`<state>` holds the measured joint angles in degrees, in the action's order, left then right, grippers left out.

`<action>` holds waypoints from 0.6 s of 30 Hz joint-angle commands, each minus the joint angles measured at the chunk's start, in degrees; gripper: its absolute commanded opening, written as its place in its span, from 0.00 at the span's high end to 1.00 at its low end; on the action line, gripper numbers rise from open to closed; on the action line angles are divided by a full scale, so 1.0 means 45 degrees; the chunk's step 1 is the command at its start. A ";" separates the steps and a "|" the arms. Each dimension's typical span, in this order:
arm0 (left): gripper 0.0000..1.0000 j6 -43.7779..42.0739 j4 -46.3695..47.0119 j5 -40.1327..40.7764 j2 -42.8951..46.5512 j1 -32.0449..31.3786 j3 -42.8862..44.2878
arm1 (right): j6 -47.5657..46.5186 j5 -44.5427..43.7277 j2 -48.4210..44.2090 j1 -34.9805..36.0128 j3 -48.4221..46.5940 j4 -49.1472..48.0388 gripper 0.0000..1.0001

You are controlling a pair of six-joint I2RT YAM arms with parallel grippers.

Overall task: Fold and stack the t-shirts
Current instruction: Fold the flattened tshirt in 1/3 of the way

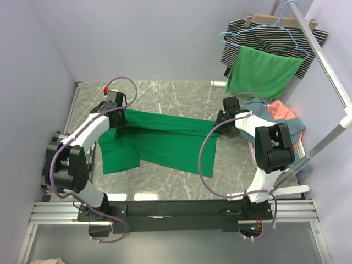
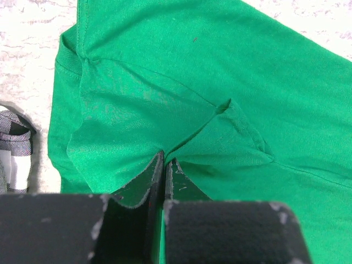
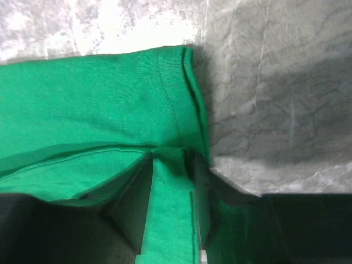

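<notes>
T-shirt [image 1: 165, 140] emerald grn; hung garment [image 1: 235, 47] blk/wht stripes; cloth [image 1: 264, 74] brighter grn; table [image 1: 176, 93] grey marble.

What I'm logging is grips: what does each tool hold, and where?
Only the left tool holds the emerald green cotton t-shirt: it pinches a fold at one end, the right tool is still closing around the stitched hem at the other.

Both arms look alike: the left arm [image 1: 87, 130] and right arm [image 1: 264, 179] have white links between chunky black joint blocks. Purple cables [image 1: 201, 159] loop off each, and the left pincer [image 2: 164, 159] shows flat black fingers [image 2: 144, 190], scuffed pale at the edges.
</notes>
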<state>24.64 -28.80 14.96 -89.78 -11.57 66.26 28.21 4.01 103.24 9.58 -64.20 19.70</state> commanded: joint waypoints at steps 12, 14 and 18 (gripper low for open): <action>0.95 -0.0554 -0.0124 0.1167 -0.0088 -0.0026 0.1602 | -0.0370 -0.1142 -0.2199 -0.0099 -0.0906 0.0034 1.00; 0.95 -0.0748 -0.0066 0.1557 -0.0476 -0.0006 0.2246 | -0.0351 -0.1204 -0.2259 -0.0099 -0.1645 0.0307 1.00; 0.97 -0.1256 0.0071 0.2105 -0.1590 0.0304 0.3729 | -0.0233 -0.1477 -0.1714 -0.0137 -0.2976 0.0738 1.00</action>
<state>22.39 -30.28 20.03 -92.99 -11.51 76.53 27.22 0.38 95.85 9.50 -71.22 22.00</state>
